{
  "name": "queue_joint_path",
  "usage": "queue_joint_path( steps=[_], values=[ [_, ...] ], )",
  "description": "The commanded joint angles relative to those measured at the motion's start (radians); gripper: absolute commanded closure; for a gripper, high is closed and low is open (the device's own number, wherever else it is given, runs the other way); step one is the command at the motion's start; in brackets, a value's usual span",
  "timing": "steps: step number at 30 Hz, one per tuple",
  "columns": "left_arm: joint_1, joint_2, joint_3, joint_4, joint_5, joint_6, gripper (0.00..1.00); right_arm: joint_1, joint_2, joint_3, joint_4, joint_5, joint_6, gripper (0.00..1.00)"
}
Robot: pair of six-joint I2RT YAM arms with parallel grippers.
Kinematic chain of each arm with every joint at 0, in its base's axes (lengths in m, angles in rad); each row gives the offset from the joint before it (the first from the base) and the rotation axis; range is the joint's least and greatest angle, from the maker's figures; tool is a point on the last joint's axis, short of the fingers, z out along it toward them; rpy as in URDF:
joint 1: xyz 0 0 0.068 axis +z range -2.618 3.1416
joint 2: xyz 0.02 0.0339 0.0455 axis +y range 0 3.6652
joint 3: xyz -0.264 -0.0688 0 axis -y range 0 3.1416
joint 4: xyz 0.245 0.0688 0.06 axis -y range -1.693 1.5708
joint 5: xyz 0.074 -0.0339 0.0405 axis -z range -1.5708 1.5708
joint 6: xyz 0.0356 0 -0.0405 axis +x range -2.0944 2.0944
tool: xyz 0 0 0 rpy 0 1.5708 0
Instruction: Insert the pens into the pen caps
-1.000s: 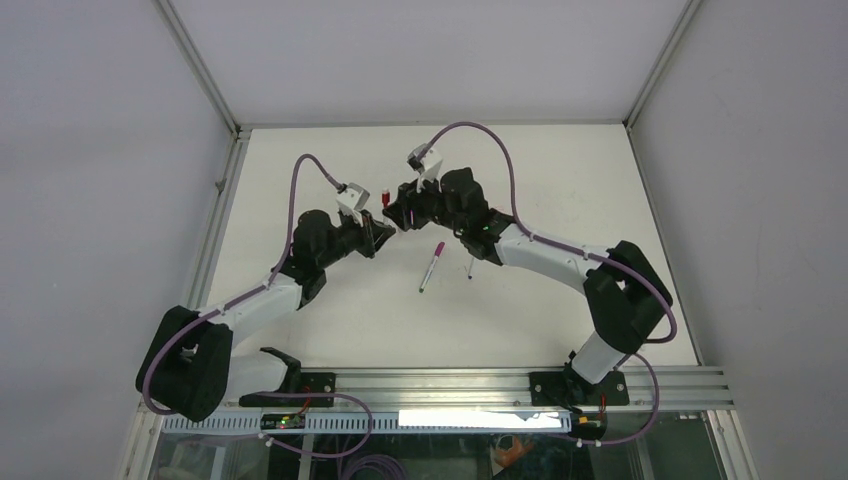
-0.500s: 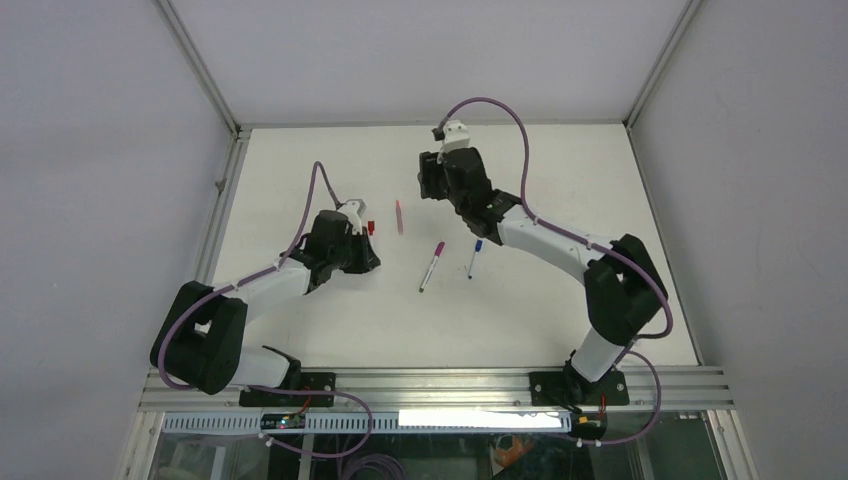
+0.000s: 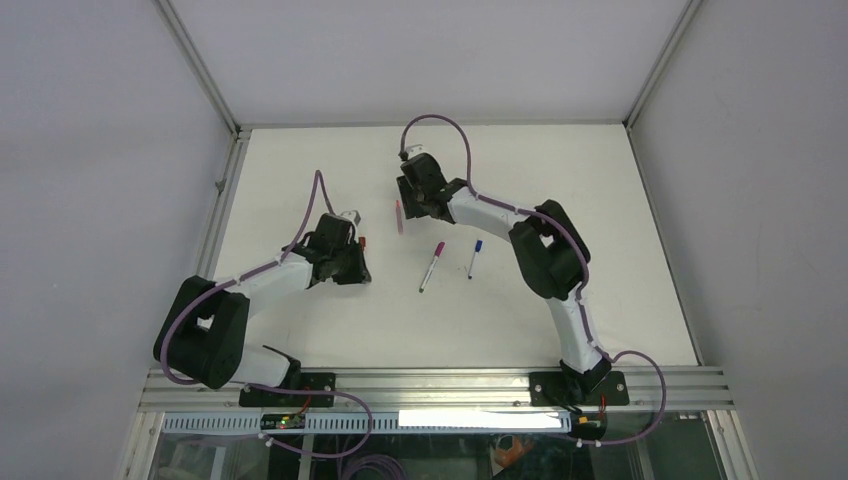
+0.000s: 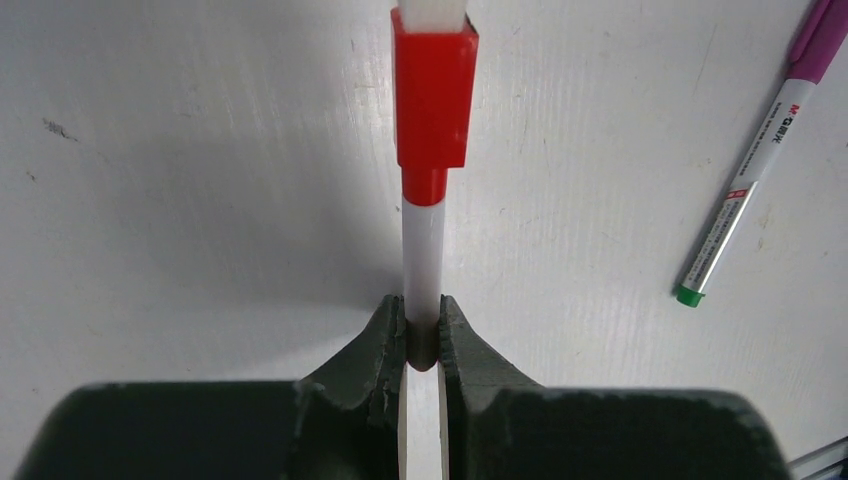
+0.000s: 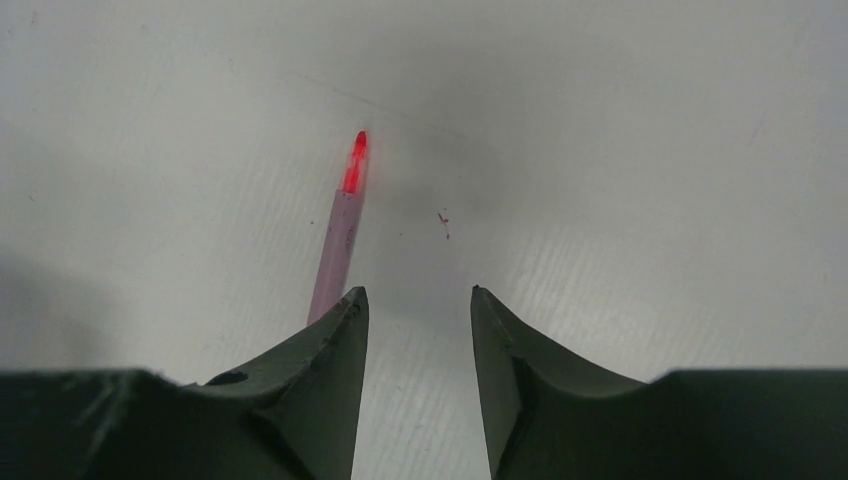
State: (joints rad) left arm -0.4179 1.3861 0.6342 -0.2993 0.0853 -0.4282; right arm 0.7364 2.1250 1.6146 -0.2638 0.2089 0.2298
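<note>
My left gripper [image 4: 422, 312] is shut on the white barrel of a pen [image 4: 423, 250] that has a red cap [image 4: 432, 95] on its far end. It holds this pen low over the table at the left [image 3: 352, 254]. My right gripper [image 5: 420, 300] is open and empty just above the table, at the far middle [image 3: 407, 203]. A pinkish uncapped pen with a red tip [image 5: 338, 250] lies beside its left finger and does not sit between the jaws; it also shows in the top view [image 3: 399, 217]. A magenta-capped pen [image 3: 431, 265] and a blue-capped pen [image 3: 473, 258] lie in the middle.
The white table [image 3: 560, 180] is walled at the back and both sides. The magenta-capped pen, with a green end, lies to the right in the left wrist view [image 4: 755, 180]. A small red mark [image 5: 442, 218] is on the table ahead of my right gripper.
The grippers were together at the centre and have parted. The pinkish pen now lies on the table. My right gripper swung back over it, open. My left gripper drew back left with the red-capped pen.
</note>
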Motion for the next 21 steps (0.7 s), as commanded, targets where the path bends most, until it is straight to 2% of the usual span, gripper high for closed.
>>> queue_joint_path(
  steps=[1,4,9,17,21],
  values=[
    [0.001,0.025,0.036,-0.021,0.041,-0.029,0.87,0.011,0.043,0.099,-0.008,-0.066,0.016,0.56],
    [0.001,0.023,0.033,-0.020,0.042,-0.030,0.75,0.015,0.079,0.123,0.015,-0.091,0.011,0.57],
    [0.001,0.001,0.024,-0.017,0.043,-0.031,0.63,0.024,0.113,0.150,0.032,-0.095,0.004,0.57],
    [0.001,-0.030,0.024,-0.014,0.058,-0.032,0.60,0.034,0.185,0.204,0.010,-0.062,-0.015,0.57],
    [0.001,-0.049,0.022,-0.014,0.062,-0.029,0.60,0.039,0.230,0.235,0.001,-0.042,-0.028,0.64]
  ],
)
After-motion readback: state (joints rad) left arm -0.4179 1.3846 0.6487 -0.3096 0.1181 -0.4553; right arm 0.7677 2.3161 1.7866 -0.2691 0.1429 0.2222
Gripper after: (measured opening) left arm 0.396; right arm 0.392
